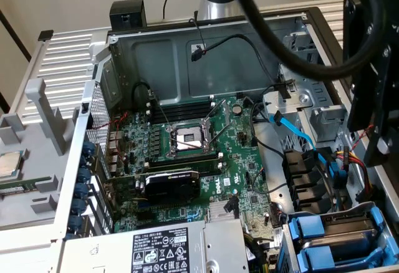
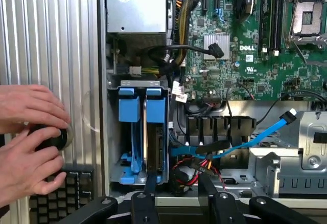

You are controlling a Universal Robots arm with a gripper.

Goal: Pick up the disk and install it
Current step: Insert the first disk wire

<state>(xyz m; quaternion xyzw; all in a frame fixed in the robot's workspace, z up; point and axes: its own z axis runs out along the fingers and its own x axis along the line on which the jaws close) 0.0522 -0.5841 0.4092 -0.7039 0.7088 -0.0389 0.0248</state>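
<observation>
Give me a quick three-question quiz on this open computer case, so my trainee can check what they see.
1. True or false: the processor socket on the motherboard is empty.
2. How many blue carriers stand side by side in the wrist view? A one, B two, C four.
3. Fill in: the person's hands are ___ the case (inside or outside).
Key: 1 true; 2 B; 3 outside.
</observation>
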